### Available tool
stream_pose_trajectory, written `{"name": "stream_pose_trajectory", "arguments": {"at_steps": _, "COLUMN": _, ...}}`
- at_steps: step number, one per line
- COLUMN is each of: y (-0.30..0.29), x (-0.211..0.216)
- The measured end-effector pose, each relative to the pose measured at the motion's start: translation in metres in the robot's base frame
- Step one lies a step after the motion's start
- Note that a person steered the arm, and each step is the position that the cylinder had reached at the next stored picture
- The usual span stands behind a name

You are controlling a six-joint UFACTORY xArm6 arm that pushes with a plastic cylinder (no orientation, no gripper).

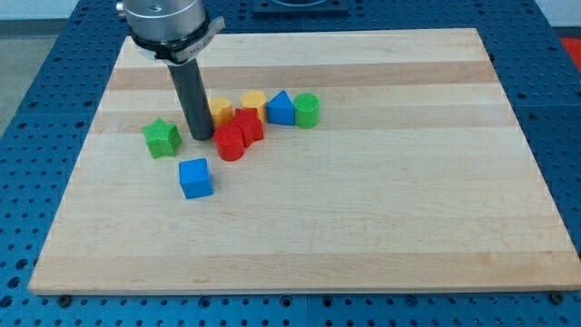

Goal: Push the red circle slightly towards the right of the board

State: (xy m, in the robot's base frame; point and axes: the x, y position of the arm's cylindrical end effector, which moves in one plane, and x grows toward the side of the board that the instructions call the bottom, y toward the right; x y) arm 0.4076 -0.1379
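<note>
The red circle (230, 143) sits on the wooden board (363, 209) left of centre, touching a red star-like block (248, 124) at its upper right. My tip (201, 137) stands just left of the red circle, close to it, in front of a yellow block (221, 111). A green star (162, 138) lies to the tip's left. A blue cube (195, 178) lies below the tip.
A yellow block (254, 101), a blue triangle-like block (280, 109) and a green circle (307, 110) form a row right of the cluster. The board's edges border a blue perforated table (36, 136).
</note>
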Motion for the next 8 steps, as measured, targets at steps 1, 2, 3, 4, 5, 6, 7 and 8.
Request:
{"name": "stream_pose_trajectory", "arguments": {"at_steps": 1, "y": 0.000, "x": -0.002}}
{"name": "stream_pose_trajectory", "arguments": {"at_steps": 2, "y": 0.000, "x": -0.004}}
{"name": "stream_pose_trajectory", "arguments": {"at_steps": 3, "y": 0.003, "x": -0.003}}
{"name": "stream_pose_trajectory", "arguments": {"at_steps": 4, "y": 0.008, "x": -0.001}}
{"name": "stream_pose_trajectory", "arguments": {"at_steps": 5, "y": 0.008, "x": -0.001}}
{"name": "stream_pose_trajectory", "arguments": {"at_steps": 6, "y": 0.008, "x": 0.005}}
{"name": "stream_pose_trajectory", "arguments": {"at_steps": 7, "y": 0.016, "x": 0.014}}
{"name": "stream_pose_trajectory", "arguments": {"at_steps": 8, "y": 0.030, "x": 0.020}}
